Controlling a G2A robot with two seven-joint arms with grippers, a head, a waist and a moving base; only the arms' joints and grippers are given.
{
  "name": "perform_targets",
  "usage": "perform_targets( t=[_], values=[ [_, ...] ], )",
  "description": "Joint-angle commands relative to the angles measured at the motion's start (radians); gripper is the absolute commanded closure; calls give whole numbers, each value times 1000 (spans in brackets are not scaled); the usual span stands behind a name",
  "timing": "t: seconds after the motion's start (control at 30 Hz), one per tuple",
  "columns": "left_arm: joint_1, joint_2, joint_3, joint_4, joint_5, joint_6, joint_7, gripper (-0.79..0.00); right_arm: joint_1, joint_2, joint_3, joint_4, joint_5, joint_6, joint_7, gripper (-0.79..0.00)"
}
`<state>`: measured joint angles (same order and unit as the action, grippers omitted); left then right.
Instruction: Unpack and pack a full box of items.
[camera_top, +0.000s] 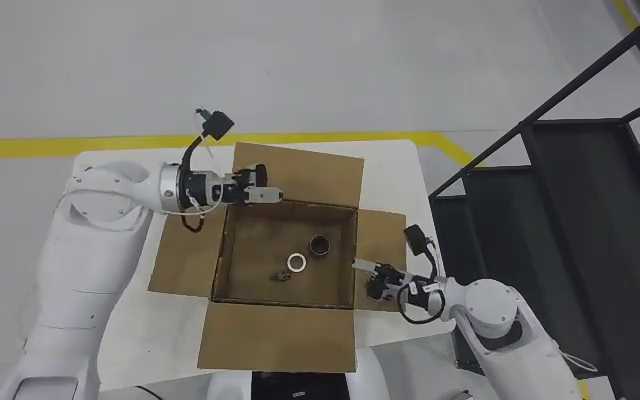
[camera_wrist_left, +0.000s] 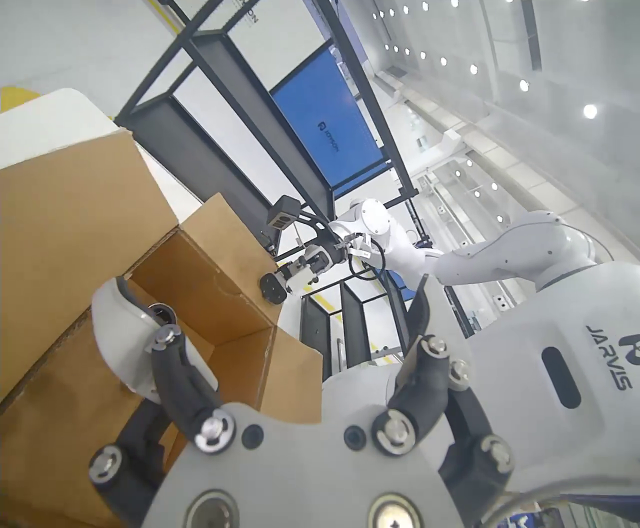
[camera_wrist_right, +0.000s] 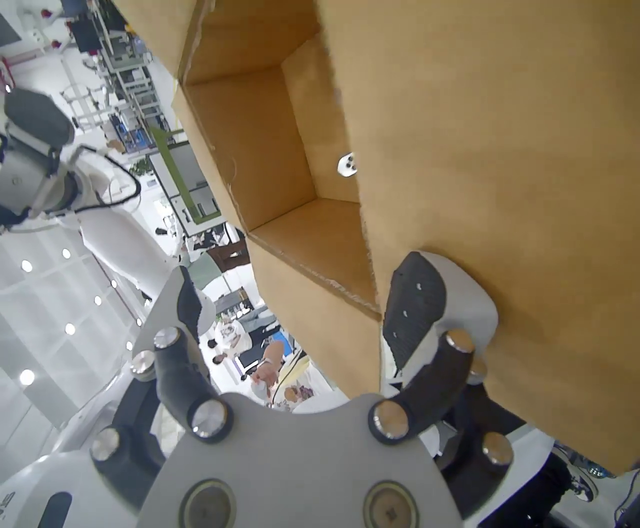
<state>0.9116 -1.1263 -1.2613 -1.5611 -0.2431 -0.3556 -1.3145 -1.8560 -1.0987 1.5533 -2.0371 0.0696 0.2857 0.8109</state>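
An open cardboard box (camera_top: 228, 262) sits on the table with all its flaps spread out. On its floor lie a dark cup (camera_top: 320, 244), a white ring (camera_top: 297, 263) and a small dark item (camera_top: 281, 273). My left gripper (camera_top: 262, 194) hangs open at the box's far left corner, its fingers (camera_wrist_left: 125, 325) wide apart over the rim (camera_wrist_left: 220, 280). My right gripper (camera_top: 366, 270) is open at the box's right wall. In the right wrist view one finger (camera_wrist_right: 425, 300) lies against the side flap (camera_wrist_right: 500, 150), and the wall's edge stands between the jaws.
The white table (camera_top: 120, 165) shows around the box, with little bare margin at its front. A black metal shelving rack stands close on the right. A yellow line (camera_top: 100, 146) runs across the floor behind the table.
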Motion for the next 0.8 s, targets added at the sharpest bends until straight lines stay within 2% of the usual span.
perform_targets(
  t=[0.0,0.17,0.3,0.77],
  values=[
    [55,15,-66,-38,7,10,-7,-785,-18,0,10,-3,-7,11,-48,-785],
    [173,40,-179,-87,-4,34,-8,-785,-33,1,5,-4,-39,36,-97,-785],
    [252,55,-245,-98,-12,42,-13,-785,-7,1,-30,24,-58,60,-107,-785],
    [382,81,-316,-130,-40,43,5,-785,172,-11,-168,160,-56,53,-145,-785]
  ],
)
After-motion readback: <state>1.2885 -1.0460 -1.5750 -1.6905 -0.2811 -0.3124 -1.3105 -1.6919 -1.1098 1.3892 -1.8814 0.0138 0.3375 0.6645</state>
